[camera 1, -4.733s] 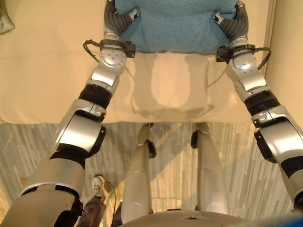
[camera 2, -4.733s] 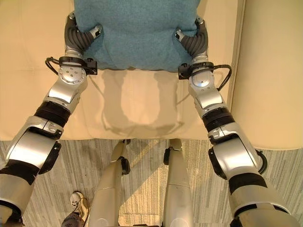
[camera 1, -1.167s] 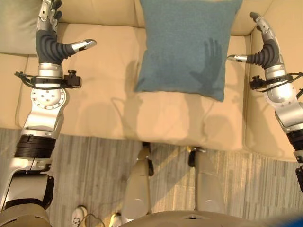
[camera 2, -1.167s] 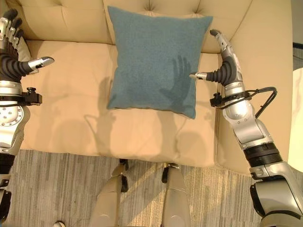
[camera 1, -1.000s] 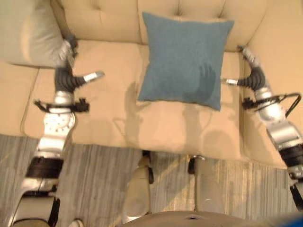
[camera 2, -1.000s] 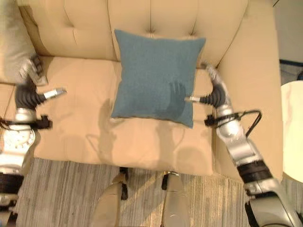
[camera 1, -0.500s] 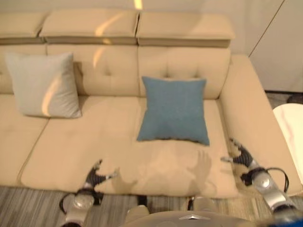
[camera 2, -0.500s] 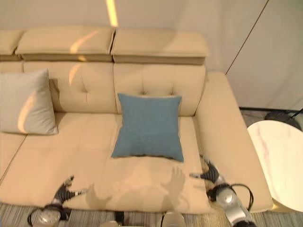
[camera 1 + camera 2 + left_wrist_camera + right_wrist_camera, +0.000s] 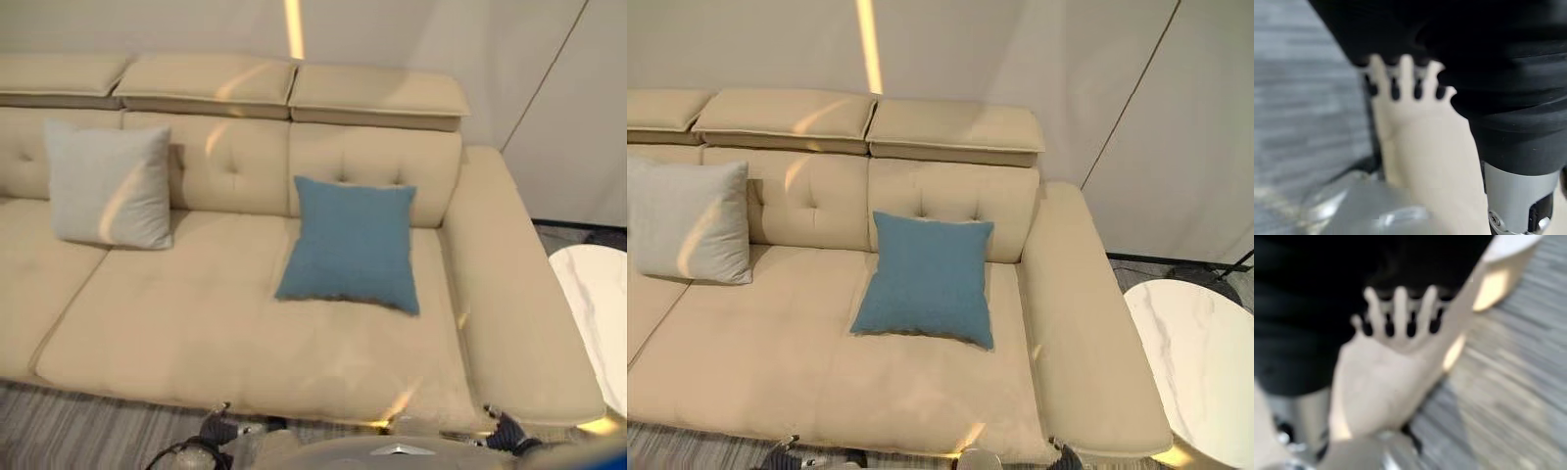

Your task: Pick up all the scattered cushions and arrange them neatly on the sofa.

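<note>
A blue cushion [image 9: 348,257] leans upright against the backrest near the right end of the beige sofa [image 9: 216,333]. Further left a pale grey cushion [image 9: 108,186] stands against the backrest too. My left hand [image 9: 217,428] and my right hand [image 9: 506,431] hang low at the sofa's front edge, far from both cushions. In the left wrist view the fingers [image 9: 1394,89] reach out straight with nothing in them. The right wrist view shows its fingers [image 9: 1410,328] straight and empty as well.
A round white marble-look table [image 9: 1197,354] stands on the floor to the right of the sofa's right armrest [image 9: 1073,323]. Grey striped flooring [image 9: 59,431] runs along the sofa's front. The wall rises behind the backrest.
Both hands have let go of the blue cushion, which now rests against the backrest. The arms have drawn back to the sofa's front edge. The camera has pulled back and tilted up.
</note>
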Tool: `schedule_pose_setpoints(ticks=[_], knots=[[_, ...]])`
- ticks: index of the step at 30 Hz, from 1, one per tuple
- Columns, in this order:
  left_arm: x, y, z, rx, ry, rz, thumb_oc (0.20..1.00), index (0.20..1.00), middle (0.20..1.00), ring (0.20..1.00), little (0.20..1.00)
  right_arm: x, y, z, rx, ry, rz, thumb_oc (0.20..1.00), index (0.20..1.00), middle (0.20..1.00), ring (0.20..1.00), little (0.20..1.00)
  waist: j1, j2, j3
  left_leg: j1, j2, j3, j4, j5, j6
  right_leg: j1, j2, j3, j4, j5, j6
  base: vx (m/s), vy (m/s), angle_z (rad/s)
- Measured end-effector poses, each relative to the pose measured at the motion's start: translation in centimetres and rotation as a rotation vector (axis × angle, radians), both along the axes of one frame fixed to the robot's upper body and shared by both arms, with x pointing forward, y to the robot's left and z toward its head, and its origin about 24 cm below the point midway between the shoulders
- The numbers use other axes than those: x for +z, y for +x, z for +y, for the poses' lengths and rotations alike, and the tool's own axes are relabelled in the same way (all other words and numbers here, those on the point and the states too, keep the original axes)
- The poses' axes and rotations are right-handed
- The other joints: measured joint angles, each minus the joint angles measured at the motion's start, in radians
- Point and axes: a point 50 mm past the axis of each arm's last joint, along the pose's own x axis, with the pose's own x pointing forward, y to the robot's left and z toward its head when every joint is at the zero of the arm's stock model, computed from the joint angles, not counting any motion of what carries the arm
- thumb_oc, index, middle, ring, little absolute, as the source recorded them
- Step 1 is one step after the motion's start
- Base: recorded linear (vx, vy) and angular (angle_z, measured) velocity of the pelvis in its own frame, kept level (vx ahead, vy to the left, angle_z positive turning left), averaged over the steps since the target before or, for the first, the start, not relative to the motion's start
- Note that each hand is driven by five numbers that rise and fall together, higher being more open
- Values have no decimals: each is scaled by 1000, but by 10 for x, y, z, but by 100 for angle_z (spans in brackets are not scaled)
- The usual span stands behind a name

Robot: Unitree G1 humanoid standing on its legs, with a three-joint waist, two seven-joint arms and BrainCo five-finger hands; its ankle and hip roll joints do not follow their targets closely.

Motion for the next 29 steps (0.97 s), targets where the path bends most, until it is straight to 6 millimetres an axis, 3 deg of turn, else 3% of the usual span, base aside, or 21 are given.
schedule_pose_setpoints(ticks=[2, 4, 5, 6, 8, 10, 12, 15, 16, 17, 18, 21, 22, 23, 24, 25, 26, 27, 29], knots=[[-2, 1, -8, 0, -21, -2, 1000, 1000, 1000, 1000, 1000, -2, -15, -4, -23, -11, 44, 1000, 1000, 1000, 1000, 1000, -29, 24, -9, 70, -21, 2, -49, -33, 2, 12, -3, -8, -12, 11, 2, -76, 117, 23], [0, 13, -10, -11, -28, -31, 1000, 1000, 1000, 1000, 1000, -2, -14, -1, -20, 4, 42, 1000, 1000, 1000, 1000, 1000, -42, 26, -15, 99, -40, 4, -155, -27, 5, -1, -7, 3, -14, 23, 28, -160, 215, 13], [1, 16, -11, -18, -29, -37, 1000, 1000, 1000, 1000, 1000, -3, -18, -1, -39, 6, 51, 1000, 1000, 1000, 1000, 1000, -59, 25, -25, 117, -54, 12, -208, -35, 18, -10, -9, 2, -29, 44, 35, -264, 299, 9], [2, 23, -13, -37, -32, -51, 1000, 1000, 1000, 1000, 1000, -3, -12, 0, -65, 9, 37, 1000, 1000, 1000, 1000, 1000, -70, 33, -28, 125, -62, 21, -276, -56, 55, -34, -8, 4, -29, 69, 44, -202, 224, 1], [4, 28, -12, -50, -26, -63, 1000, 1000, 1000, 1000, 1000, -6, -7, 10, -61, 35, 26, 1000, 1000, 1000, 1000, 1000, -77, 2, -33, 127, -101, 25, -326, -23, 78, -52, -37, 15, -40, 86, 64, -224, 233, -6], [5, 31, -11, -72, -19, -68, 1000, 1000, 1000, 1000, 1000, -8, -7, 21, -61, 64, 20, 1000, 1000, 1000, 1000, 1000, -82, -35, -39, 138, -143, 31, -361, 11, 103, -55, -62, 55, -66, 107, 106, -279, 235, -7], [7, 30, -2, -104, 13, -61, 1000, 1000, 1000, 1000, 1000, -12, -9, 35, -54, 95, 32, 1000, 1000, 1000, 1000, 1000, -70, -69, -30, 135, -169, 63, -362, 18, 117, -65, -85, 90, -86, 195, 159, -242, 111, -27], [10, 26, 12, -134, 67, -35, 1000, 1000, 1000, 1000, 1000, -18, -17, 51, -23, 123, 68, 1000, 1000, 1000, 1000, 1000, -76, -106, -31, 102, -194, 90, -328, 28, 157, -61, -87, 113, -102, 209, 238, -318, 142, -7], [12, 31, 18, -157, 94, -35, 1000, 1000, 1000, 1000, 1000, -19, -21, 54, -6, 125, 91, 1000, 1000, 1000, 1000, 1000, -73, -118, -31, 68, -182, 99, -301, 16, 170, -74, -82, 135, -125, 221, 210, -295, 123, -22], [12, 31, 19, -148, 100, -25, 1000, 1000, 1000, 1000, 1000, -19, -17, 54, 2, 125, 91, 1000, 1000, 1000, 1000, 1000, -52, -104, -19, 68, -167, 120, -316, 26, 169, -109, -68, 161, -70, 179, 214, -191, 73, -36], [8, 26, 13, -135, 82, -5, 1000, 1000, 1000, 1000, 1000, -17, -10, 48, 7, 111, 78, 1000, 1000, 1000, 1000, 1000, -45, -40, -1, 67, -119, 124, -351, 52, 170, -135, -18, 145, 10, 132, 202, -194, 73, -42], [6, 19, 11, -129, 75, 10, 1000, 1000, 1000, 1000, 1000, -17, -13, 43, 1, 95, 100, 1000, 1000, 1000, 1000, 1000, -18, 29, 16, 98, -68, 119, -435, 102, 175, -159, 33, 128, 286, 17, 194, -151, -9, -13], [6, 9, 18, -106, 86, 31, 1000, 1000, 1000, 1000, 1000, -18, -13, 42, -1, 90, 110, 1000, 1000, 1000, 1000, 1000, -7, 9, -1, 86, -63, 137, -457, 141, 181, -106, 29, 121, 372, -58, 200, -141, -68, 0], [6, 6, 21, -91, 91, 36, 1000, 1000, 1000, 1000, 1000, -18, -14, 40, -7, 85, 117, 1000, 1000, 1000, 1000, 1000, 12, 12, -3, 89, -54, 130, -468, 153, 170, -57, 31, 101, 370, -130, 205, -55, -69, -17], [6, 3, 23, -84, 94, 41, 1000, 1000, 1000, 1000, 1000, -17, -10, 41, -4, 85, 104, 1000, 1000, 1000, 1000, 1000, 30, -10, -9, 87, -49, 133, -474, 158, 160, 0, 26, 81, 290, -148, 210, -72, -91, -28], [7, -6, 29, -68, 103, 62, 1000, 1000, 1000, 1000, 1000, -18, -7, 43, -1, 86, 103, 1000, 1000, 1000, 1000, 1000, 37, -35, -22, 92, -50, 135, -494, 174, 129, 96, 29, 49, 104, -167, 191, -65, -81, -29], [4, -13, 26, -45, 92, 76, 1000, 1000, 1000, 1000, 1000, -18, -8, 44, -10, 88, 106, 1000, 1000, 1000, 1000, 1000, 39, -42, -39, 108, -44, 135, -522, 189, 99, 141, 53, 34, 4, -144, 110, -69, -50, -27], [1, -21, 19, -33, 70, 93, 1000, 1000, 1000, 1000, 1000, -18, -8, 44, -10, 88, 101, 1000, 1000, 1000, 1000, 1000, 39, -34, -67, 109, -26, 126, -523, 201, 73, 152, 81, 47, -34, -125, 98, -67, -35, -30], [-2, -20, 10, -41, 48, 90, 1000, 1000, 1000, 1000, 1000, -17, -5, 46, -4, 90, 82, 1000, 1000, 1000, 1000, 1000, 34, -20, -88, 109, -11, 124, -523, 206, 59, 145, 103, 61, -31, -130, 87, -45, -24, -30]])
